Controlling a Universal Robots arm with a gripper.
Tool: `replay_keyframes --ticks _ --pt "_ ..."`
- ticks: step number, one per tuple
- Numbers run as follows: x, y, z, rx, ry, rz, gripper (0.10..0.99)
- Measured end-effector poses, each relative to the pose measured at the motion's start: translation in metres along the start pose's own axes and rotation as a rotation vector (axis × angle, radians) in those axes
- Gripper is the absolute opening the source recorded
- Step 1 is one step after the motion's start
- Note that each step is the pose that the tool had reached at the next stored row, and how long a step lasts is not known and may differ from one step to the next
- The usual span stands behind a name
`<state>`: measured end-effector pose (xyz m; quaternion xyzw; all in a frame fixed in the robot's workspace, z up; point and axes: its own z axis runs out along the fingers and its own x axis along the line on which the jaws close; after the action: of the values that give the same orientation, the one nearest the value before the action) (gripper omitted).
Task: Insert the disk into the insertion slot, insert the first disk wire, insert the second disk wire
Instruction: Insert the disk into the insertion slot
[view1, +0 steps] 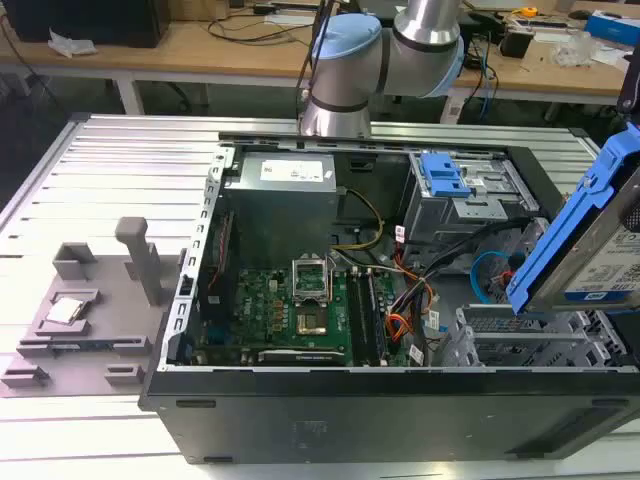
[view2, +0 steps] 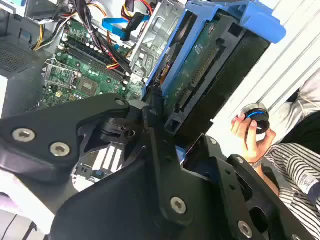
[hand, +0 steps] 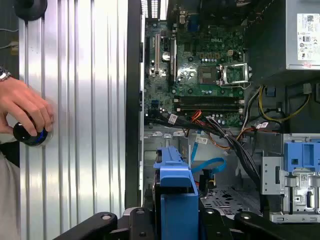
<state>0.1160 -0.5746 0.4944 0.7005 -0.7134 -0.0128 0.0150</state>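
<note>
The claw (hand: 176, 222) is closed on the disk (view1: 598, 245). Its two fingers press on the blue carrier from both sides, as both wrist views show. In the exterior view the disk hangs tilted, one end high, over the exterior view's right end of the open computer case (view1: 300, 420). It is above the insertion slot (view1: 530, 340) and does not touch it. No part of the disk is in the slot yet, so the step in hand appears to be the insertion itself.

To do it well, the disk should probably be brought from this steep tilt into line with the slot's wide mouth, the carrier's edges square to the cage walls. A skewed entry could jam on the perforated metal. The second disk wire (hand: 210, 164) curls in a loop just beside the slot, and the first disk wire (view1: 400, 322) lies near. Neither is joined to the disk, and the loop should not be trapped under the carrier. A slow, straight push seems safest.
</note>
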Motion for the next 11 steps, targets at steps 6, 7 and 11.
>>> replay_keyframes --ticks 6,7,11 --pt "-0.0001 0.001 0.0162 0.0 0.0005 0.0 0.365" --pt "-0.0002 0.0015 0.0188 0.0 0.0005 0.0 0.365" --pt "-0.0044 0.0027 0.0256 0.0 -0.0011 0.0 0.365"
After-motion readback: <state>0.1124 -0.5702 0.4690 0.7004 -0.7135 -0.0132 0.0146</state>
